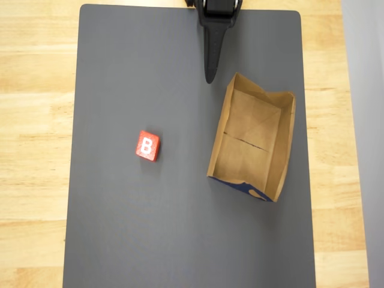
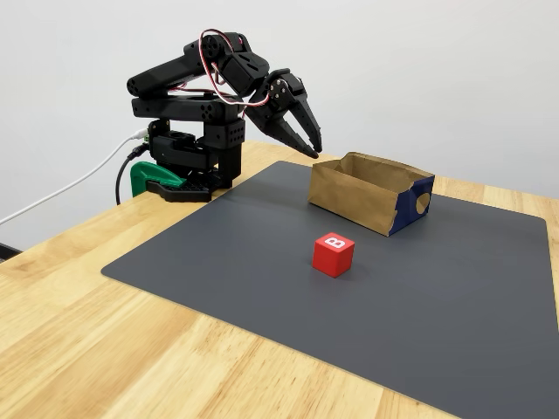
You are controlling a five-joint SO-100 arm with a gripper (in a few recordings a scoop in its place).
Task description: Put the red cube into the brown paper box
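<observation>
The red cube [image 1: 147, 146] [image 2: 333, 254] lies on the dark grey mat, its white "B" facing up, well apart from everything else. The brown paper box [image 1: 282, 138] [image 2: 349, 194] stands open-topped and empty on the mat, with blue print on the end away from the arm. My black gripper [image 1: 209, 77] [image 2: 306, 153] hangs above the mat's far edge, next to the box's near end and far from the cube. Its fingers point down, fully closed, with nothing between them.
The dark grey mat [image 1: 120, 228] [image 2: 454, 323] covers most of a light wooden table [image 1: 33, 150] [image 2: 105, 349]. The arm's base [image 2: 188, 170] is clamped at the table's far edge, with a white cable trailing off it.
</observation>
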